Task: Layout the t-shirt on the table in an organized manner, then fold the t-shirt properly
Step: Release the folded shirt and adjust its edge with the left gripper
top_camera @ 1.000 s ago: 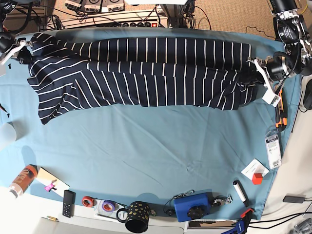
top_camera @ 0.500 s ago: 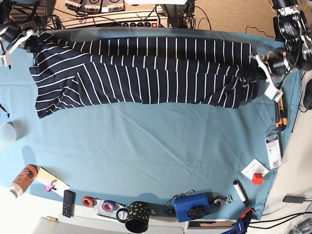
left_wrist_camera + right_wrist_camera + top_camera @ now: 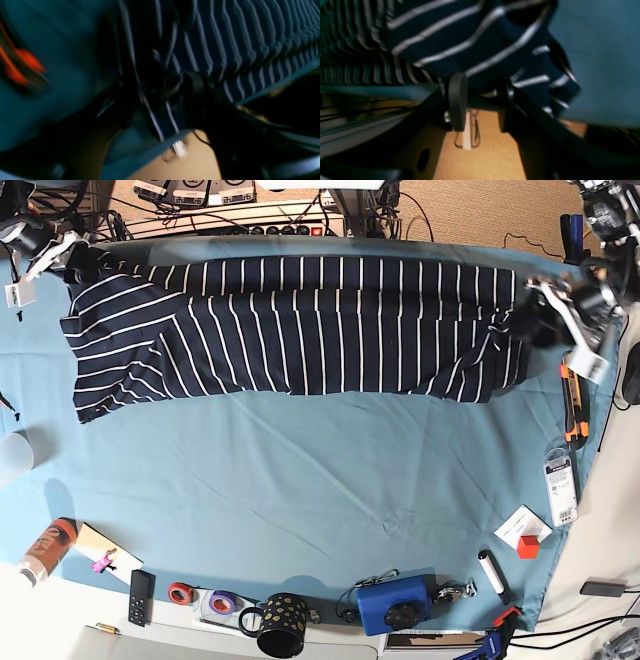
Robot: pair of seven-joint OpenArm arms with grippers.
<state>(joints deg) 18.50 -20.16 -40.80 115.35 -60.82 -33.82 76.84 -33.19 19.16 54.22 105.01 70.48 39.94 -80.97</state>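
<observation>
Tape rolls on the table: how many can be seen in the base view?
2, both at the near edge of the table: a small red roll beside the black remote, and a purple roll just left of the dotted black mug. Others may be hidden.

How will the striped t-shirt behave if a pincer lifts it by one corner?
The t-shirt will probably be floppy: it lies in soft ripples and folded layers, so it should sag and bunch. It looks light, as thin cloth lying flat. It may drag across the table rather than slide cleanly, cloth on cloth.
</observation>
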